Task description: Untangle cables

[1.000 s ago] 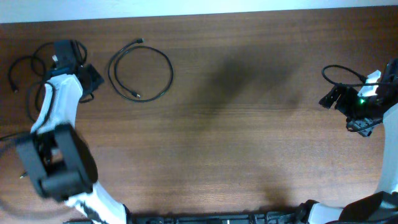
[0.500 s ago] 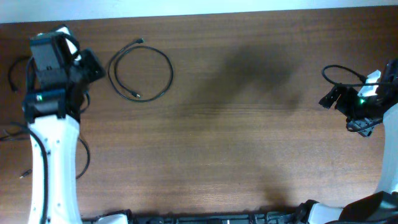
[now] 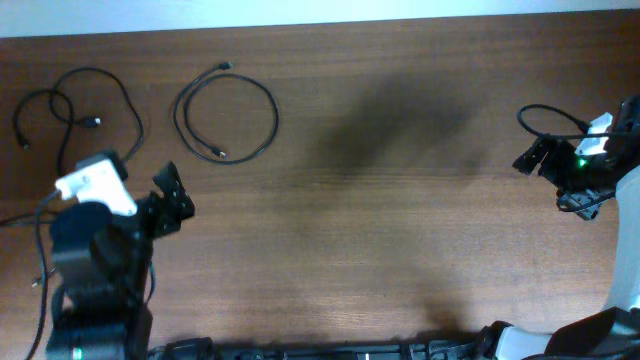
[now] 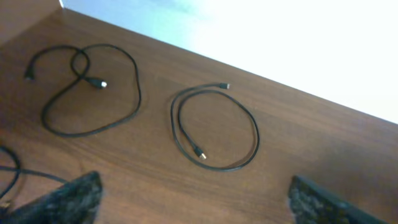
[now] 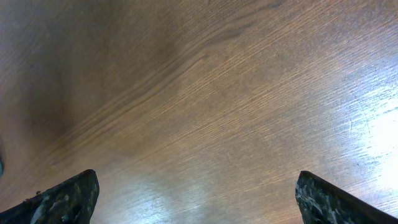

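Left gripper (image 3: 170, 203) is over the left side of the table at about 9 o'clock. Its jaws are wide apart. The left wrist view shows both fingertips (image 4: 71, 198) at the bottom corners with only bare wood between them, so it grips nothing and touches no cable.

Third cord (image 3: 20, 216) is just at 9 o'clock of the left arm, by the table's left edge. It is a thin black line that runs under the arm. Most of it is hidden, so its layout cannot be told.

Right gripper (image 3: 530, 158) is at 3 o'clock on the table, well apart from all the cables. Its jaws are spread wide. The right wrist view shows only wood grain between the fingertips (image 5: 62, 198), so it holds nothing. A black wire loop (image 3: 550, 110) hangs off the right arm at its 12 o'clock side.

Loose cable (image 4: 138, 93) lies farther back at about 10 o'clock, flat on the wood. It forms an open wandering loop that crosses itself once, and one plug end sits inside the loop.

Coiled cable (image 3: 276, 115) is just at 3 o'clock of the loose cable and does not touch it. It forms a neat round ring with one plug inside the ring and one at its far rim. It lies at about 2 o'clock from the left gripper.

White surface (image 3: 300, 12) runs beyond the far table edge at 12 o'clock.
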Robot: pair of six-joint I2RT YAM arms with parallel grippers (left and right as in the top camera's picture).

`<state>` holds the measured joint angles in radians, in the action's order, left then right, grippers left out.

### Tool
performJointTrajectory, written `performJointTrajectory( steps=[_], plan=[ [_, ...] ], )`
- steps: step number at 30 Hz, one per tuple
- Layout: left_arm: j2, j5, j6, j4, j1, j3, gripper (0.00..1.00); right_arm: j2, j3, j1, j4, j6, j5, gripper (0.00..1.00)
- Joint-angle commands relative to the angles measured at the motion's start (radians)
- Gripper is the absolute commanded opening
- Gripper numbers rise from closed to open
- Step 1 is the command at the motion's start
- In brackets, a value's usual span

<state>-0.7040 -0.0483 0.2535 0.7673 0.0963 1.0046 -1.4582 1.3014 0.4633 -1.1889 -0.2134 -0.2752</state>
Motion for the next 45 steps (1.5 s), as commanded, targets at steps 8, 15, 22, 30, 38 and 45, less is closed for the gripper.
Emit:
performJointTrajectory(
  steps=[8, 15, 22, 30, 38, 45],
  plan=[
    [0.056, -0.023, -0.009, 0.147, 0.000, -0.013, 0.99, -0.002, 0.004, 0.002, -0.001, -0.005, -0.002, 0.99],
    [0.081, -0.023, -0.009, 0.235, 0.001, -0.013, 0.99, -0.002, 0.004, 0.002, -0.001, -0.005, -0.002, 0.99],
    [0.198, -0.023, -0.009, 0.305, 0.001, -0.013, 0.99, -0.002, 0.004, 0.002, -0.001, -0.005, -0.002, 0.99],
    [0.395, -0.023, -0.009, 0.336, 0.000, -0.013, 0.99, -0.002, 0.004, 0.002, -0.001, -0.005, -0.002, 0.99],
    [0.477, -0.023, -0.009, 0.453, -0.018, -0.013, 0.99, -0.002, 0.004, 0.002, -0.001, -0.005, -0.002, 0.99],
    [0.546, -0.023, -0.001, 0.512, -0.056, -0.014, 0.99, -0.002, 0.004, 0.002, -0.001, -0.005, -0.002, 0.99]
  ],
)
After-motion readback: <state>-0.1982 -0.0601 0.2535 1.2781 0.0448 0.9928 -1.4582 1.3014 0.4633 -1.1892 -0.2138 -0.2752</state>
